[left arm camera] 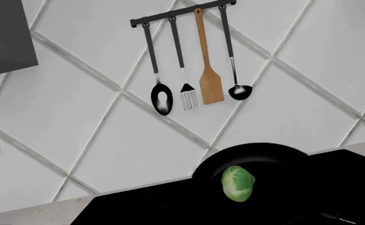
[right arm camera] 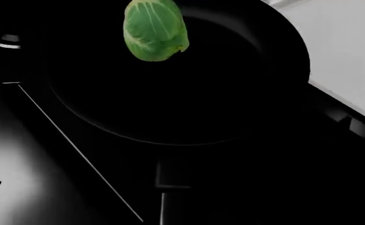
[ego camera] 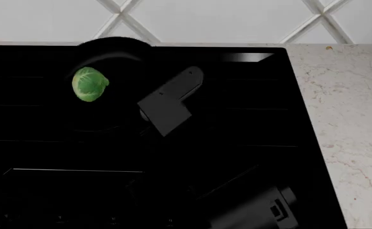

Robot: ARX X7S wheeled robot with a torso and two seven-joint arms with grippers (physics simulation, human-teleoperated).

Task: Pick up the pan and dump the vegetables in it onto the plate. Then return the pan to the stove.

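Above the stove (ego camera: pixel 237 143), just ahead of the right gripper (ego camera: pixel 149 114), the pan (ego camera: pixel 119 52) is held up with one Brussels sprout (ego camera: pixel 90 84) still inside, so nothing looks dumped yet. That gripper is at the pan's handle; whether its jaws are apart or together I cannot tell, the dark parts merging. No plate shows in any view. The left gripper is not visible. Tipping and returning appear to remain.

A light-green, pale-veined sprout (ego camera: pixel 90 84) was seen in a glossy black pan (ego camera: pixel 112 52) above a black stove (ego camera: pixel 237 119); the surface (ego camera: pixel 345 105) was speckled cream.
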